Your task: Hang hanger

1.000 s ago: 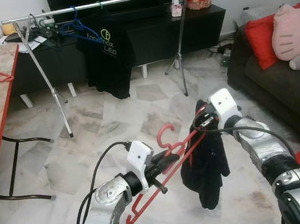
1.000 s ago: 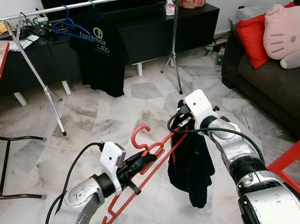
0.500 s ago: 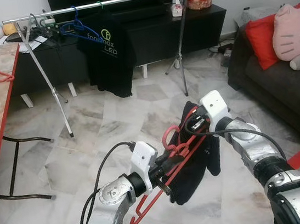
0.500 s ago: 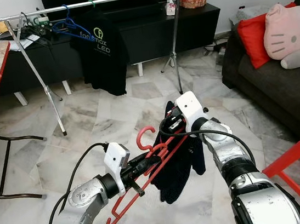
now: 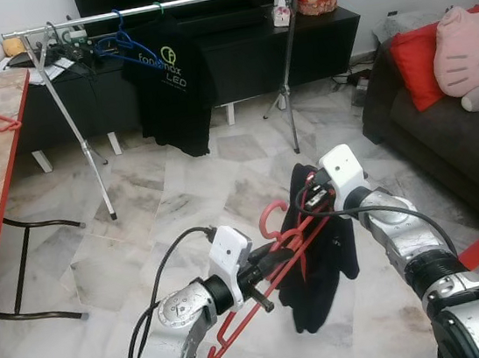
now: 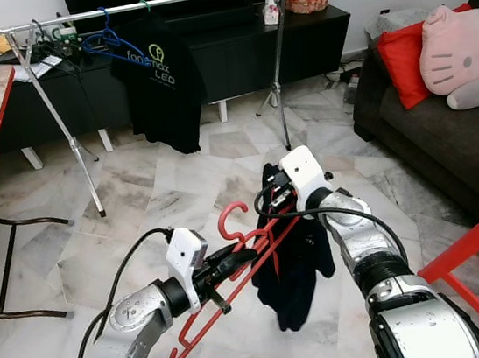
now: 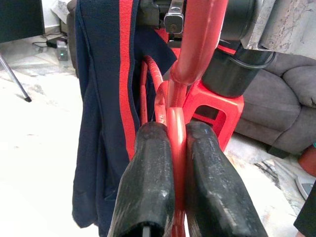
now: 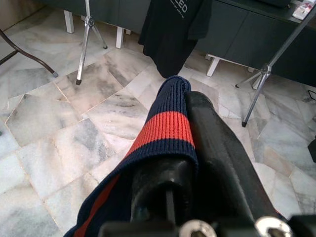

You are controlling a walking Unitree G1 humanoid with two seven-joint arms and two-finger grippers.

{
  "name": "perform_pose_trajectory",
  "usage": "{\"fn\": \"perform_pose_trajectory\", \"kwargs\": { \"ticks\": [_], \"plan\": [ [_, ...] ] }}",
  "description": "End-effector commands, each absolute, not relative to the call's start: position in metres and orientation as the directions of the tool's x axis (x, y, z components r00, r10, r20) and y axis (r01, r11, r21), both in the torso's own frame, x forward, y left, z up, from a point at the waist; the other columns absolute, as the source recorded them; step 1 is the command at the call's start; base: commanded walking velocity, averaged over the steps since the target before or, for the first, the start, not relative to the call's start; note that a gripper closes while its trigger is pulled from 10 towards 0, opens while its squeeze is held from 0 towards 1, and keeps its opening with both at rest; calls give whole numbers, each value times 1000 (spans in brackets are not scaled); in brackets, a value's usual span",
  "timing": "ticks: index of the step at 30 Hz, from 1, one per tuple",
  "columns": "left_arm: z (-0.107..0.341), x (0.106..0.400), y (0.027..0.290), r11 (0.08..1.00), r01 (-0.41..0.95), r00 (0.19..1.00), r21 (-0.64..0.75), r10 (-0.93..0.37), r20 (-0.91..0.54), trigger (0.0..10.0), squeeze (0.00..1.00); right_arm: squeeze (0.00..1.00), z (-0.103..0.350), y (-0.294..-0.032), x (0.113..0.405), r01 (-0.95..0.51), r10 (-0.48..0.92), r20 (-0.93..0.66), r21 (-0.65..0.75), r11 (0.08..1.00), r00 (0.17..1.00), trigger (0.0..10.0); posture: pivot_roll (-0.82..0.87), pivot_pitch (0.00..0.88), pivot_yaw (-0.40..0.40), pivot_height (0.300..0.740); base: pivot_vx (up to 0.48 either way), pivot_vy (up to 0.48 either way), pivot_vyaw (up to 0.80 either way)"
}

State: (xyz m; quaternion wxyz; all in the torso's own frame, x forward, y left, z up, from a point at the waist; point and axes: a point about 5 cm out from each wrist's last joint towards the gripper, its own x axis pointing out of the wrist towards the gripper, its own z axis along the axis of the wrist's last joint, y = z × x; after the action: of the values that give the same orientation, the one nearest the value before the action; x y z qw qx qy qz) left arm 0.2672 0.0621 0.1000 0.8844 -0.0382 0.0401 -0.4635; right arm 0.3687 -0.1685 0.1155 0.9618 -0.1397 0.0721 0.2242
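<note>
Both grippers, left gripper (image 5: pixel 265 273) and right gripper (image 5: pixel 313 198), clamp hanger (image 5: pixel 269 268) and garment (image 5: pixel 320 257) over open floor (image 5: pixel 139 219).

1. This is a home living room: a dark sofa (image 5: pixel 445 130) carries a red cushion (image 5: pixel 415 64) and a pink cat plush toy (image 5: pixel 467 47).
2. A long black TV cabinet (image 5: pixel 232 56) lines the wall.
3. A silver clothes rail (image 5: pixel 155 6) stands on the pale marble-tile floor (image 5: pixel 162 198).
</note>
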Motion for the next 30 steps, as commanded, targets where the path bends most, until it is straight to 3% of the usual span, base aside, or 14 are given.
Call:
{"fn": "perform_pose_trajectory", "kwargs": {
  "ticks": [1, 6, 7, 8, 9, 20, 30],
  "plan": [
    [106, 265, 53, 521, 847, 523, -103, -852, -13, 10000, 0, 0, 128, -166, 372, -452, 430, -142, -253, 855, 892, 10000, -19, 0, -64, 740, 0, 0, 0],
    [106, 264, 52, 515, 851, 517, -104, -856, -12, 10000, 0, 0, 128, -163, 372, -462, 441, -138, -247, 852, 887, 10000, -19, 0, -64, 740, 0, 0, 0],
    [105, 269, 51, 563, 819, 566, -105, -824, -2, 10000, 0, 0, 130, -164, 372, -364, 362, -36, -52, 930, 931, 10000, -23, 0, -69, 740, 0, 0, 0],
    [105, 273, 51, 621, 777, 625, -106, -780, 11, 10000, 0, 0, 129, -169, 370, -230, 226, 43, 212, 950, 973, 10000, -21, 0, -70, 740, 0, 0, 0],
    [105, 274, 51, 631, 768, 636, -106, -772, 14, 10000, 0, 0, 128, -171, 370, -201, 195, 51, 265, 943, 980, 10000, -21, 0, -70, 740, 0, 0, 0],
    [106, 275, 52, 633, 767, 638, -99, -770, 23, 10000, 0, 0, 125, -170, 367, -192, 188, 40, 280, 941, 981, 10000, -20, 0, -66, 740, 0, 0, 0],
    [106, 272, 48, 603, 791, 608, -103, -794, 22, 10000, 0, 0, 128, -151, 361, -373, 367, 72, 251, 893, 927, 10000, -21, 0, -66, 740, 0, 0, 0]
  ]
}}
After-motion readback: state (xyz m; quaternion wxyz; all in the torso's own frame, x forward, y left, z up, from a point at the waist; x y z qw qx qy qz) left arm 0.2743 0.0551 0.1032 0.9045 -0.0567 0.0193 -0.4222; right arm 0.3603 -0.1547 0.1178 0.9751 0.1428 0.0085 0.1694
